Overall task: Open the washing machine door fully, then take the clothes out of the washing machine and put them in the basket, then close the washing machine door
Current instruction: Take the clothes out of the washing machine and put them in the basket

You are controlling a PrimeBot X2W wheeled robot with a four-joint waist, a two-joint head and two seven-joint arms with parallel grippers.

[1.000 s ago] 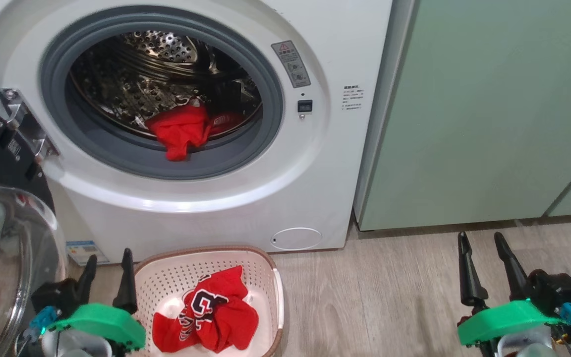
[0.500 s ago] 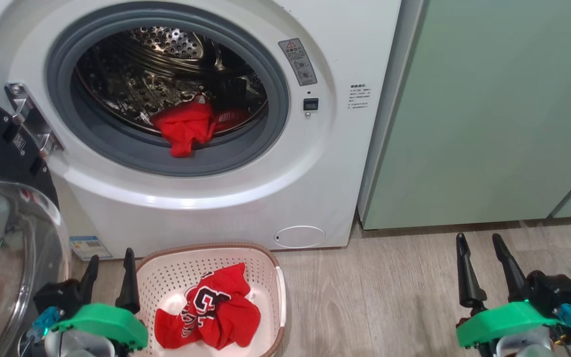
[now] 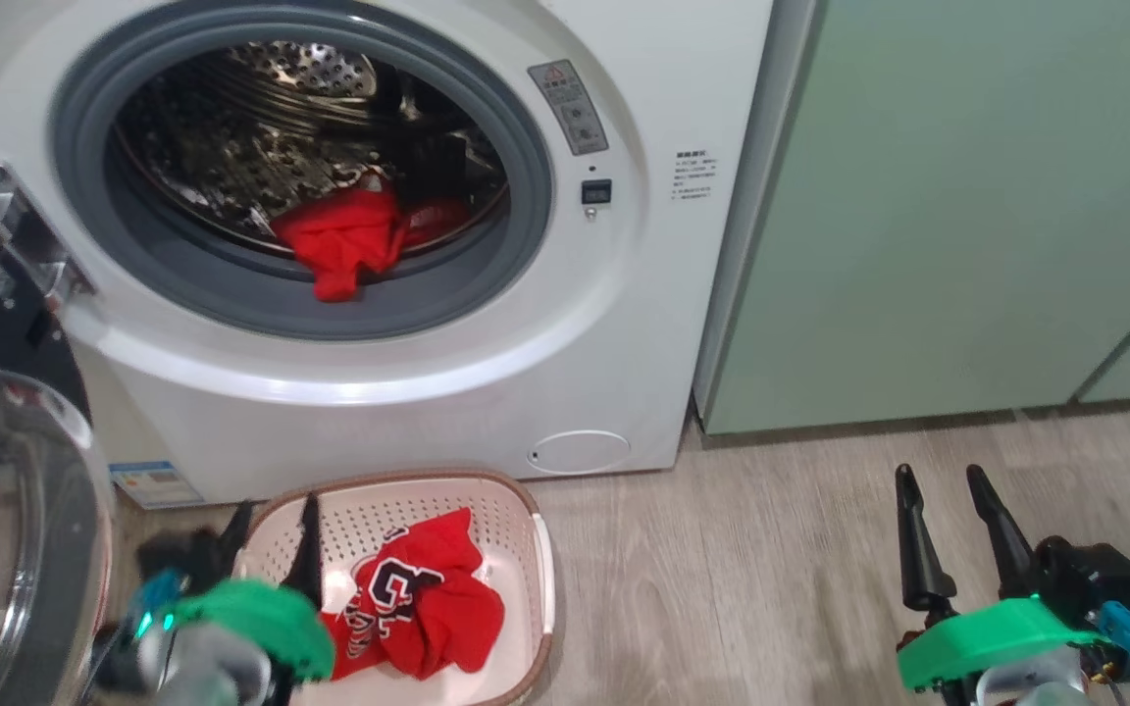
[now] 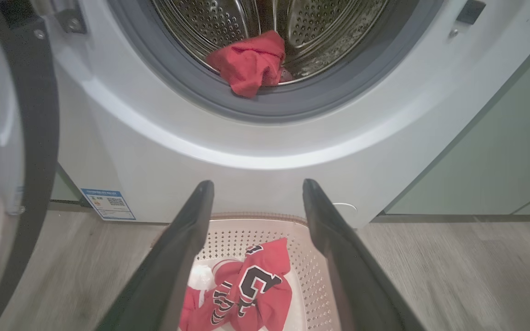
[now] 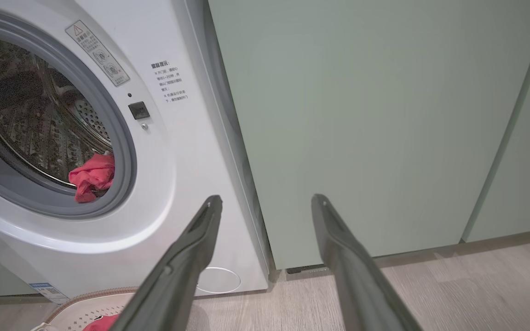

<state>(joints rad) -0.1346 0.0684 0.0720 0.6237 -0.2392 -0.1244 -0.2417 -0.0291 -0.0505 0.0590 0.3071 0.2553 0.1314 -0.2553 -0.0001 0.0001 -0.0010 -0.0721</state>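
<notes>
Washing machine (image 3: 408, 392) with its door (image 3: 6, 510) swung wide at the robot's left, the door's black rim and glass bowl close beside the left gripper (image 3: 276, 505). One piece of the red clothes (image 3: 339, 240) lies at the front of the drum (image 3: 231, 147), drooping onto the inner lip of the grey gasket (image 3: 398, 309). A second red piece (image 3: 423, 608) lies crumpled in the basket (image 3: 428, 485), which stands on the floor (image 3: 751, 569) just before the machine's lower edge.

Left gripper: fingers spread, empty, above the basket's left rim. Right gripper (image 3: 940, 474): fingers spread, empty, before the pale green cabinets (image 3: 967, 216). A broad stretch of wood floor lies between the basket's right rim and this gripper.
</notes>
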